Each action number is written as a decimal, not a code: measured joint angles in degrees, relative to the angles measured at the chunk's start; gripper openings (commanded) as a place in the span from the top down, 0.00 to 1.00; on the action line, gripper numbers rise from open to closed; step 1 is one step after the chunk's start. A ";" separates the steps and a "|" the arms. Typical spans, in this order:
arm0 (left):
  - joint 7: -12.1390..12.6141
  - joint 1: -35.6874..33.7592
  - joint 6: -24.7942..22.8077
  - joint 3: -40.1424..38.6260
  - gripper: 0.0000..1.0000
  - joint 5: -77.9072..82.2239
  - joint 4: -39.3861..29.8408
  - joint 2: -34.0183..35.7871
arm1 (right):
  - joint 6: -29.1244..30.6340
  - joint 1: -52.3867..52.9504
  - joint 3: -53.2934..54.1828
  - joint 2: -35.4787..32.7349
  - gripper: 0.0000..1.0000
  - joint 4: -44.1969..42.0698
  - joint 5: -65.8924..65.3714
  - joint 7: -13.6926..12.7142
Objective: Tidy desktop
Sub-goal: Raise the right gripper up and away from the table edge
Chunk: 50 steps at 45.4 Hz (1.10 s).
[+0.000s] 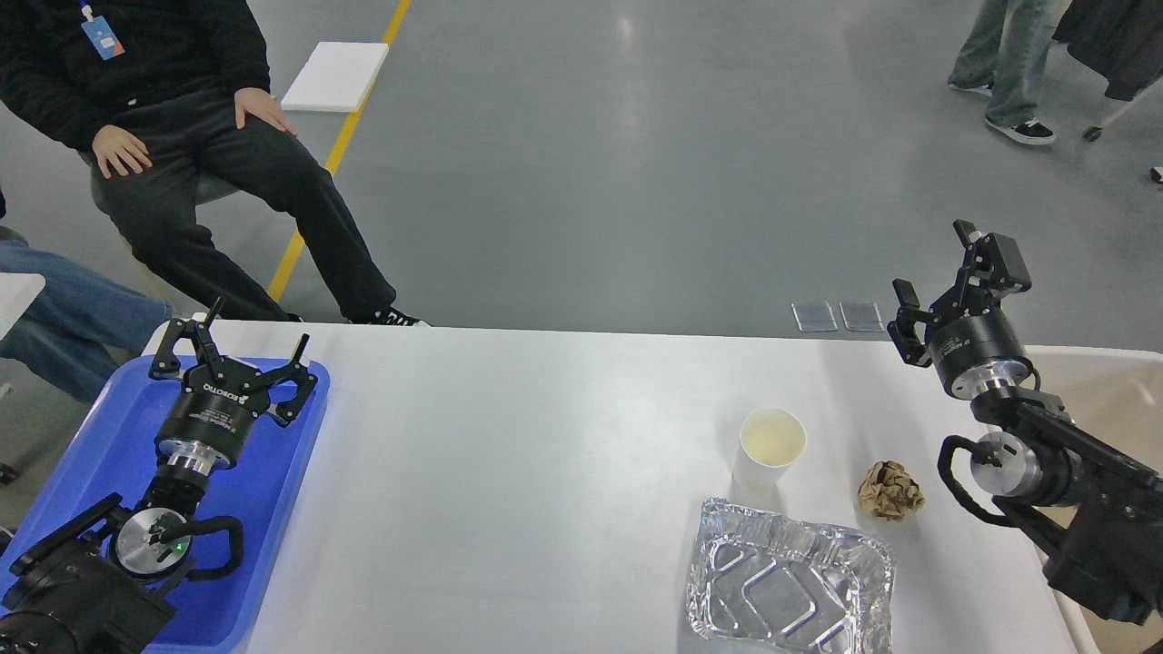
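The white desktop [509,472] fills the lower view. On its right part stand a white paper cup [770,447], a crumpled brown paper ball [890,490] and an empty foil tray [789,590] near the front edge. My left gripper [256,329] hovers over the blue tray at the far left, open and holding nothing. My right gripper [934,267] is raised above the desktop's back right corner, open and empty, well behind the paper ball.
A blue plastic tray [273,509] lies on the left end of the desktop. A beige bin [1108,391] sits at the right edge under my right arm. A seated person [182,154] is behind the left corner; another stands far right.
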 measured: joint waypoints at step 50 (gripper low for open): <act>0.04 0.01 -0.02 -0.06 0.01 -0.07 -0.01 -0.04 | 0.53 4.25 -7.68 -5.94 0.00 -0.48 -0.13 0.03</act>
